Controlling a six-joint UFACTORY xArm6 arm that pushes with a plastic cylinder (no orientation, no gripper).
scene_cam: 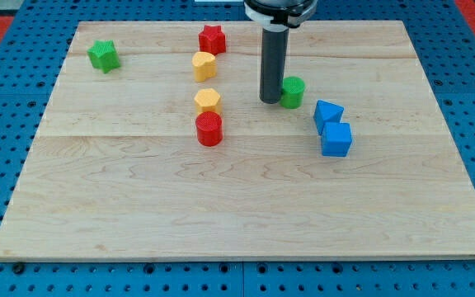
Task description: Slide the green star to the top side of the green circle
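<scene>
Rod first: the arm ends in a straight dark rod, and its tip [270, 101] rests on the table [237, 206] just beside the green circle [293, 91], on that block's left in the view, touching it or very nearly so. This arm has no hand to speak of, so nothing opens, closes or holds; the tip can only shove.

Working outward, two blue blocks sit close together toward the view's lower right of the circle, the upper blue block [328, 112] and the lower blue cube [336, 139] touching or almost touching. To the view's left of the rod runs a loose column: a red star [212, 39] at the top, a yellow block [204, 65] under it, a second yellow block [208, 101] lower again, and a red cylinder [209, 129] at the foot.

The green star [103, 55] lies well apart from all this, near the table's top-left corner in the view. By my reading the task has hardly begun: the star is nowhere near the circle, and the spot above the circle stands unfilled. The tip is at the wrong block, far to the view's right of the star. It would need to cross past the red and yellow column, get round to the star's left side, and push it rightward along the top strip.
</scene>
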